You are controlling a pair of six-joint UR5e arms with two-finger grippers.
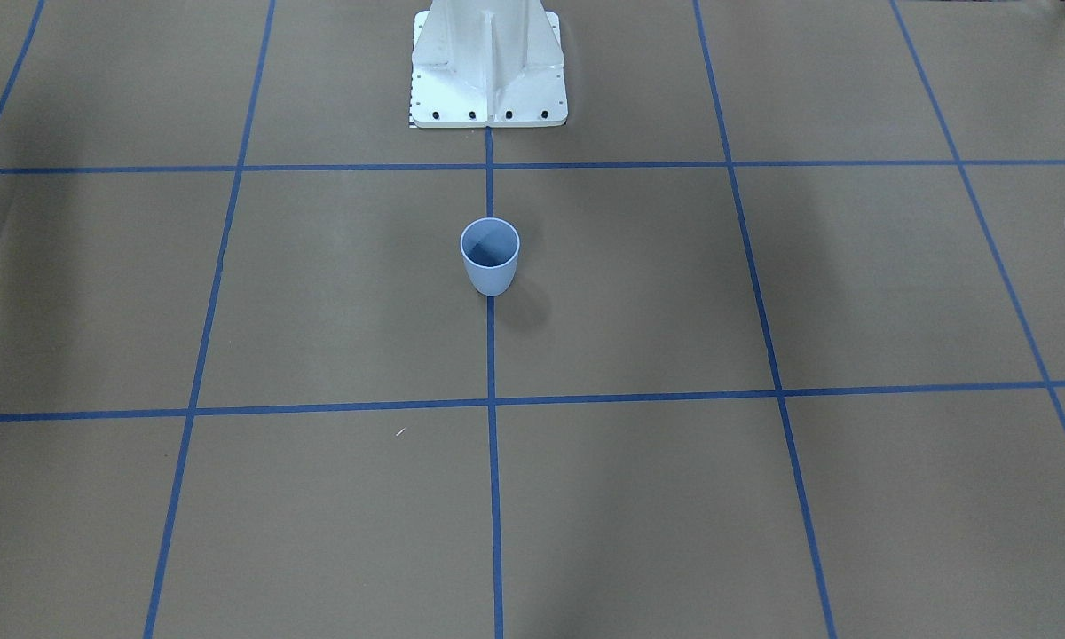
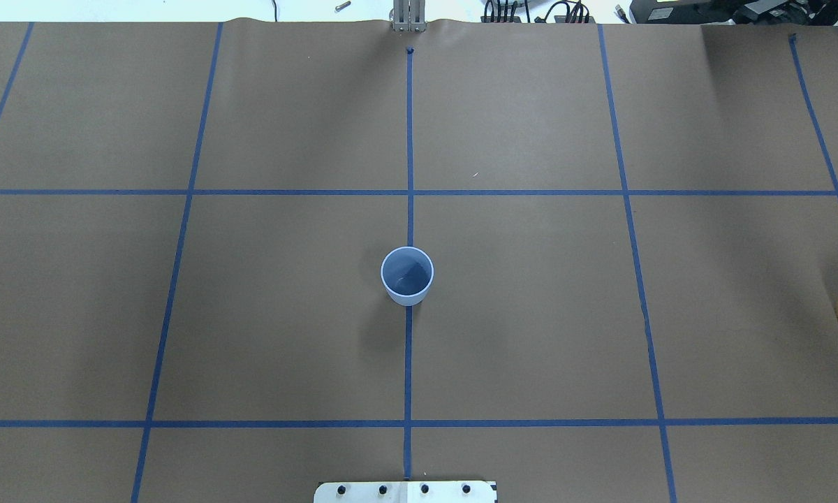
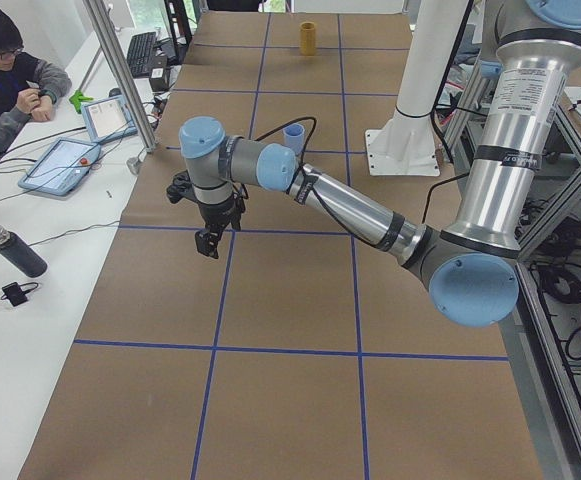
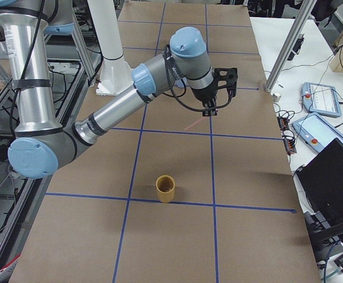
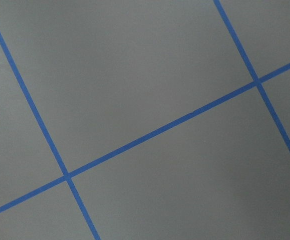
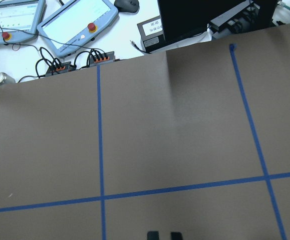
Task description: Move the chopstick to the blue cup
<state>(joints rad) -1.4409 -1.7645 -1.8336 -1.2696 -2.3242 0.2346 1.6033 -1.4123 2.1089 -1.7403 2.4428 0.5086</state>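
Upright blue cup at centre of desk — chopstick most likely held in right hand, fingertips slightly parted. Left hand — grip cannot be told.

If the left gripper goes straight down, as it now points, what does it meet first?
Most likely bare brown table paper near a blue tape line; nothing else shows beneath the left gripper, though depth is unclear.
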